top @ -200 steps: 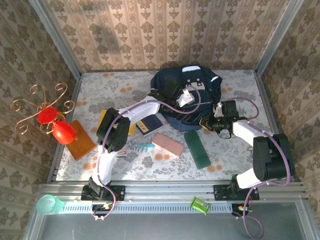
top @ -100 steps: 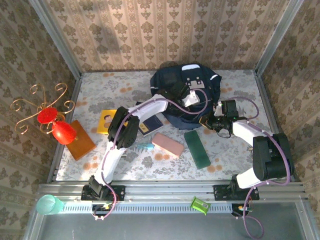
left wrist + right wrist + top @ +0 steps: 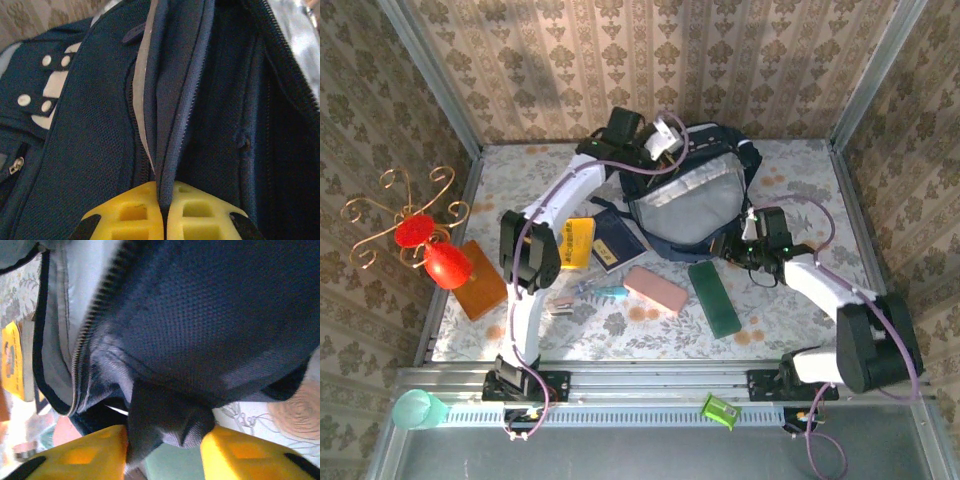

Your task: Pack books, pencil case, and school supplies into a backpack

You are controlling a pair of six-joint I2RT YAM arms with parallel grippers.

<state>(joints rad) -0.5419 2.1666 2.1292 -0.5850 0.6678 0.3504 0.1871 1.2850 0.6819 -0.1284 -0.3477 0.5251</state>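
Floral tabletop (image 3: pixel 800 330), papered walls. With left gripper (image 3: pixel 164 210) clamped on backpack (image 3: pixel 745 158) zip edge, hold flap high, mouth taut. Right gripper (image 3: pixel 165 445): parted, loose round lower fabric fold. Re-pinch before loading. Pencil case (image 3: pixel 655 288), books (image 3: pixel 618 243) just beside bag, near-left.

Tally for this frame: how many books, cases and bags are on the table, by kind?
Books: 3, a yellow book, a navy book and an orange-brown book
Cases: 2, a pink pencil case and a dark green case
Bags: 1, the backpack, lying open
Total: 6
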